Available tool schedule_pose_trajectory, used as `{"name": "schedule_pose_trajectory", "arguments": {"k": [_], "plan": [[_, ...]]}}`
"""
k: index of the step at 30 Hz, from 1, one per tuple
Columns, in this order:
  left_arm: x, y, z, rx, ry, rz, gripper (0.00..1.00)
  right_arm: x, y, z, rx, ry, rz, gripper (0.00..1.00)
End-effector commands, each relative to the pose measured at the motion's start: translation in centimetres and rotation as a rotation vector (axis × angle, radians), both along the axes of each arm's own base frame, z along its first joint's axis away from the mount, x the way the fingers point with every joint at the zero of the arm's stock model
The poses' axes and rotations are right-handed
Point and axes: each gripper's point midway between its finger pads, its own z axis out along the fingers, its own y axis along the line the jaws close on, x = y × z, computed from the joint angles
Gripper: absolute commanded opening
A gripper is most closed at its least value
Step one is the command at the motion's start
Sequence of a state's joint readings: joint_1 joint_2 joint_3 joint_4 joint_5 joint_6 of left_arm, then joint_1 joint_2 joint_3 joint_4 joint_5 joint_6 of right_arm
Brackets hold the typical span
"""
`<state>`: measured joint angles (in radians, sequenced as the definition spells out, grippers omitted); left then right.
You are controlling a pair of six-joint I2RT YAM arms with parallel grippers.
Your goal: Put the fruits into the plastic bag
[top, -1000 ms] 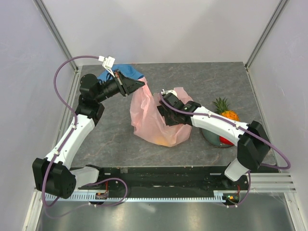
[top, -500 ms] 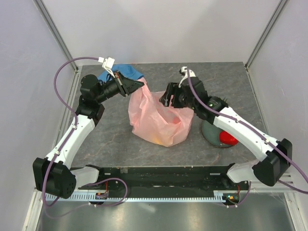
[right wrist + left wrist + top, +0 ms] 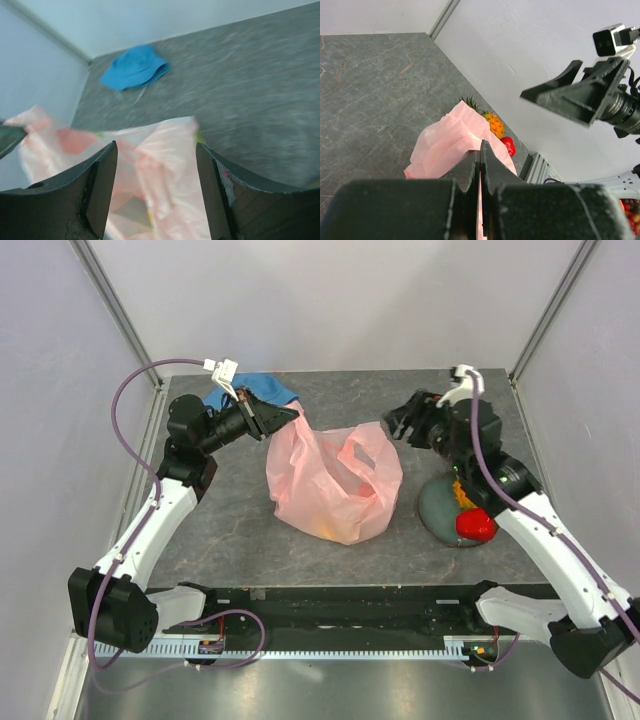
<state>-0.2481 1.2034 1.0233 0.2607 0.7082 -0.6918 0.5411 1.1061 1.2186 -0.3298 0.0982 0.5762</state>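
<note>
Left hand [image 3: 293, 412] pinching plastic bag [image 3: 335, 490], right hand [image 3: 400, 426] open nearby

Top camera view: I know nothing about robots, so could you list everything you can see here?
plastic bag: one, translucent pink, mid-table
fruit in the bag: at least one, yellow-orange, showing through its near side
pineapple: one, orange, on the plate, partly behind the right arm
red fruit: one, shiny red, on the plate
plate: one, dark, right of the bag
hat: one, blue, far-left corner
table: one, grey
left fingers: black, shut on the bag's handle
right fingers: black, open, empty, past the bag's far-right side
</note>
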Motion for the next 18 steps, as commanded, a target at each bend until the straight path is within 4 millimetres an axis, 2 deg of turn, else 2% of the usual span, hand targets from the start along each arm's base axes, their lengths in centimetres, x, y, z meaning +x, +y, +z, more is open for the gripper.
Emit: {"name": "schedule_pose_trajectory", "arguments": {"k": [1, 2, 4, 7, 10, 12, 13, 15, 16, 18], "plan": [[-0.1, 0.3, 0.5, -0.003, -0.018, 0.015, 0.01, -0.1, -7.2, -2.4, -0.135, 0.081, -0.266, 0.71], [-0.1, 0.3, 0.5, -0.003, -0.018, 0.016, 0.02, 0.0, -9.2, -3.1, -0.156, 0.111, -0.347, 0.72], [-0.1, 0.3, 0.4, -0.003, -0.016, 0.016, 0.02, -0.6, -11.8, -5.1, -0.215, 0.187, -0.426, 0.73], [0.0, 0.3, 0.3, -0.001, -0.013, 0.015, 0.01, -1.0, -14.7, -7.7, -0.323, 0.27, -0.493, 0.75], [0.0, 0.3, 0.2, 0.001, -0.009, 0.012, 0.02, -0.4, -16.7, -9.5, -0.439, 0.328, -0.51, 0.77], [0.0, 0.2, 0.0, 0.001, -0.004, 0.01, 0.01, 0.3, -17.0, -10.2, -0.509, 0.359, -0.463, 0.8], [0.1, 0.2, 0.0, 0.001, -0.004, 0.012, 0.02, 1.2, -17.6, -11.7, -0.547, 0.412, -0.459, 0.81], [0.1, 0.2, 0.0, 0.001, -0.004, 0.01, 0.02, 2.2, -17.8, -12.3, -0.593, 0.446, -0.431, 0.87], [0.1, 0.2, 0.1, 0.002, -0.006, 0.01, 0.02, 3.1, -18.2, -13.8, -0.652, 0.488, -0.408, 0.88], [0.1, 0.2, 0.1, 0.005, -0.006, 0.01, 0.02, 4.1, -18.9, -14.2, -0.708, 0.509, -0.411, 0.93]]}}
